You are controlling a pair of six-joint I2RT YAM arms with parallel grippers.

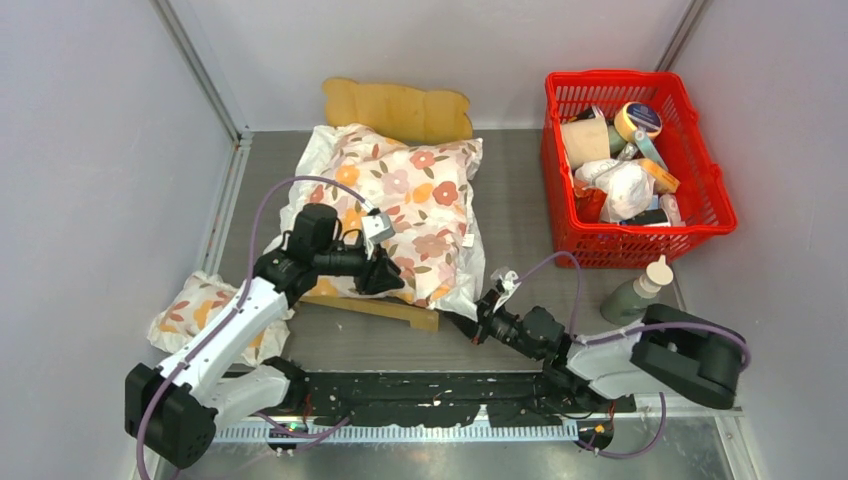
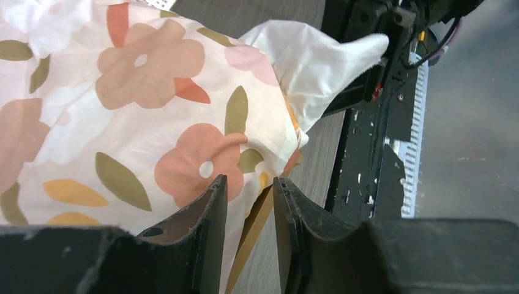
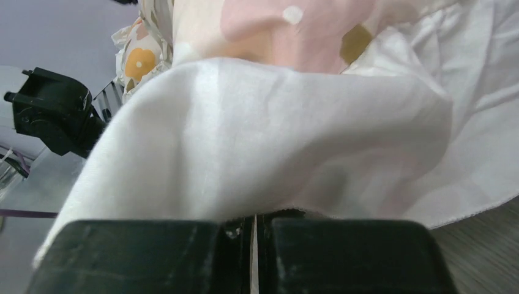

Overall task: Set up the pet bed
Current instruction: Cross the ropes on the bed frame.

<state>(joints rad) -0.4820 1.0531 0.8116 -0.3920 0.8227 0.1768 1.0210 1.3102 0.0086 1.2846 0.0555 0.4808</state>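
The pet bed shows only its scalloped wooden headboard (image 1: 400, 108) and a front rail (image 1: 375, 308); its sleeping surface is hidden under the white floral cushion (image 1: 405, 200) lying on it. My left gripper (image 1: 385, 272) is at the cushion's near edge. In the left wrist view it (image 2: 250, 184) is narrowly open, with the cushion's hem (image 2: 122, 110) and the wood rail (image 2: 254, 229) in the gap. My right gripper (image 1: 482, 318) is shut on the cushion's white near-right corner. In the right wrist view (image 3: 254, 219) the white fabric (image 3: 245, 135) is pinched between its fingers.
A small floral pillow (image 1: 195, 310) lies at the left beside my left arm. A red plastic basket (image 1: 705, 215) full of items stands at the back right. A green bottle (image 1: 635, 293) stands in front of it, near my right arm.
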